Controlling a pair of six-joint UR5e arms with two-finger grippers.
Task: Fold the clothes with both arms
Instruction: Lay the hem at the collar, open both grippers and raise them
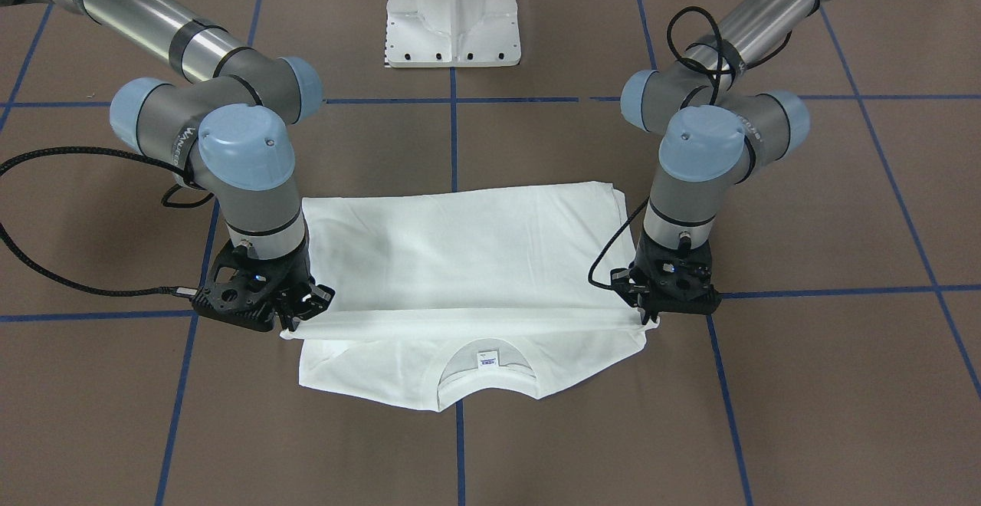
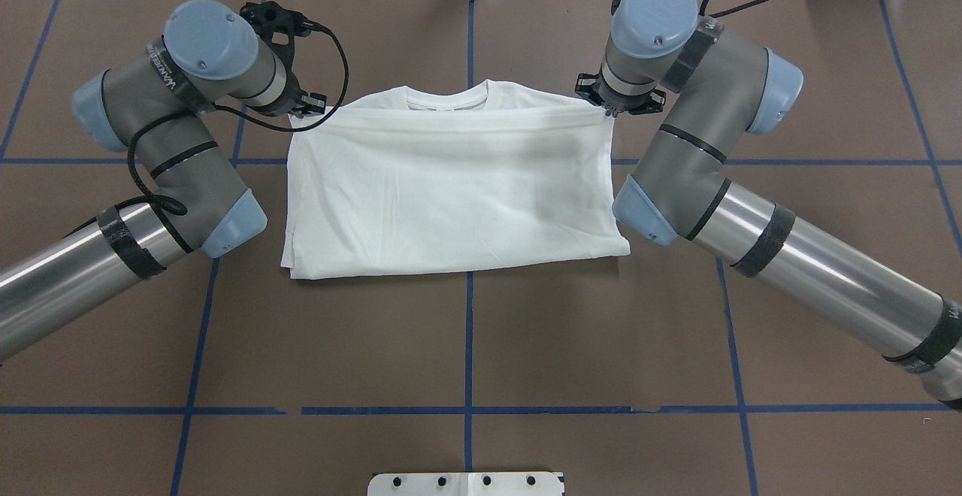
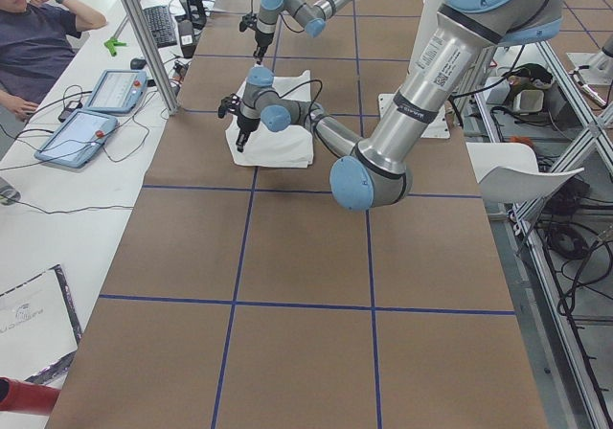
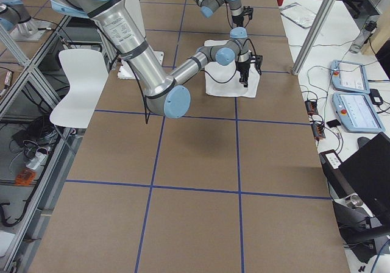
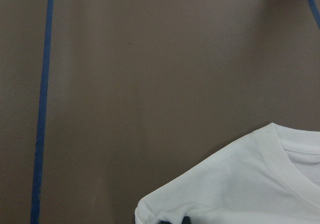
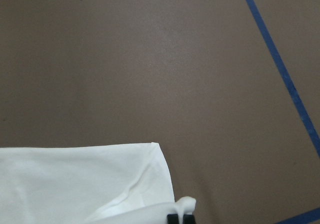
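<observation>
— At the middle of the table (image 2: 466, 331), where does the T-shirt (image 2: 451, 195) lie?
— Flat, doubled over, fold line nearest the robot. Farther on, the left gripper (image 2: 310, 109) and the right gripper (image 2: 612, 110) each pinch one end of the top layer's edge. The collar (image 2: 447, 96) lies farthest, uncovered.

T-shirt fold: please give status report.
Shut on T-shirt edge: left gripper, right gripper. Fold stops short of collar. Nothing seen in the way.

The left arm (image 2: 180, 158) and right arm (image 2: 691, 158) were bent at the elbow, wrists pointing straight down, with the left pincer (image 1: 648, 316) and right pincer (image 1: 300, 313) each clamped on a corner of the T-shirt (image 1: 460, 253).
</observation>
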